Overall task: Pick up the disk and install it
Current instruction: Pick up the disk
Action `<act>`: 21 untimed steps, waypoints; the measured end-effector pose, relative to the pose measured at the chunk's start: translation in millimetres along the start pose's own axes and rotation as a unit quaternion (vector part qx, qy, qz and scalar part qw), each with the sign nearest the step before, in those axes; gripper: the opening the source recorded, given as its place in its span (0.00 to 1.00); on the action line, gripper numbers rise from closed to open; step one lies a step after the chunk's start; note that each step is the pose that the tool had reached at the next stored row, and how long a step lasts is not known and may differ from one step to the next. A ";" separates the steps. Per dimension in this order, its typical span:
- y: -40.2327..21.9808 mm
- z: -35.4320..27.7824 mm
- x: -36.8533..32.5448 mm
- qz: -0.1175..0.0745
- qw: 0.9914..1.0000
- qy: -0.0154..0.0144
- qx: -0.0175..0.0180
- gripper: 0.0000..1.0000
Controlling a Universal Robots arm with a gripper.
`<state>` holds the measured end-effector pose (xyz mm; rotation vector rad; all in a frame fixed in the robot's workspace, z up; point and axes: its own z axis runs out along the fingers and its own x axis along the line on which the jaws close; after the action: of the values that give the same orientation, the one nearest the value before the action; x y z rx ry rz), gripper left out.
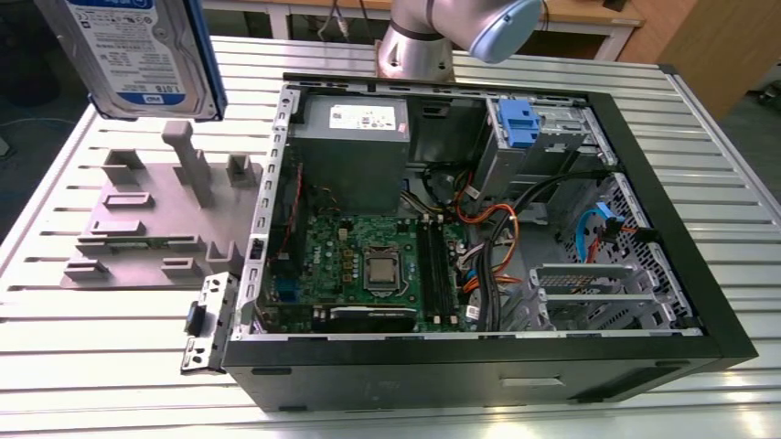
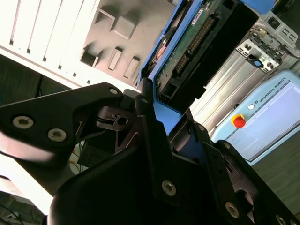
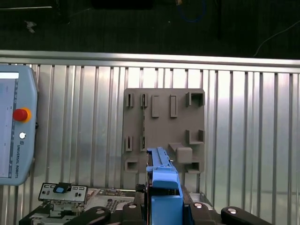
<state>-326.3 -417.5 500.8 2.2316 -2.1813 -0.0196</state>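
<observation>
Clamps flat rectangular silver disk (image 1: 134,55) with white-and-blue label edge-on between closed jaws of black gripper (image 2: 168,111), pinching its blue plastic carrier rail. Holds it aloft over grey moulded plastic fixture (image 1: 134,229), toward exterior view's left of open black computer case (image 1: 488,352). Underneath, ribbed metal table (image 1: 110,338).

I see a robotics lab: a ribbed aluminium counter (image 1: 110,347) carries an open computer case (image 1: 488,380), a grey fixture plate (image 1: 134,233) and a teach pendant (image 3: 14,140).
</observation>
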 end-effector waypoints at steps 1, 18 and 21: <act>-0.1 0.3 2.3 0.000 1.000 0.000 0.000 0.36; -34.8 3.7 12.2 0.000 1.000 0.000 0.000 0.36; -41.7 3.9 12.3 0.000 1.000 0.000 0.000 0.36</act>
<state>-284.4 -428.9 496.0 2.2316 -2.1812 -0.0197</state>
